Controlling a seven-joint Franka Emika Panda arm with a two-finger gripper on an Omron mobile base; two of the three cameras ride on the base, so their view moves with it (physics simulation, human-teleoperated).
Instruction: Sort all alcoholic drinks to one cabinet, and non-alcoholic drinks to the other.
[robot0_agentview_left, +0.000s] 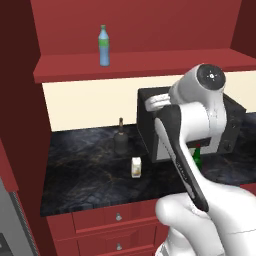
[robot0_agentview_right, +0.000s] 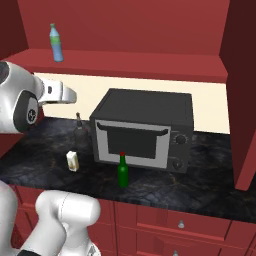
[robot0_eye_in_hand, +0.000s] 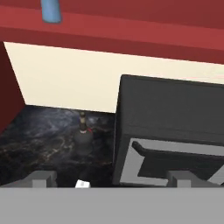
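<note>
The clear-blue bottle (robot0_agentview_left: 103, 46) with green label stands upright on the red cabinet shelf (robot0_agentview_left: 150, 64), also seen as the blue bottle (robot0_agentview_right: 56, 43). On the dark counter (robot0_agentview_left: 85, 170) stand the squat dark bottle (robot0_agentview_left: 120, 140), the white-and-yellow carton (robot0_agentview_left: 136, 166) and, before the microwave, the green bottle (robot0_agentview_right: 122, 170) with red cap. My gripper (robot0_eye_in_hand: 111, 180) is open and holds nothing. It hovers above the counter, left of the microwave top, facing the dark bottle (robot0_eye_in_hand: 83, 138) and the carton's corner (robot0_eye_in_hand: 82, 184).
A black microwave (robot0_agentview_right: 142, 127) takes up the middle of the counter. Dark red cabinet walls (robot0_agentview_right: 241, 100) close both sides. Drawers (robot0_agentview_right: 180, 220) run below the counter's front edge. My arm hides part of the green bottle (robot0_agentview_left: 197, 156) in the left base view.
</note>
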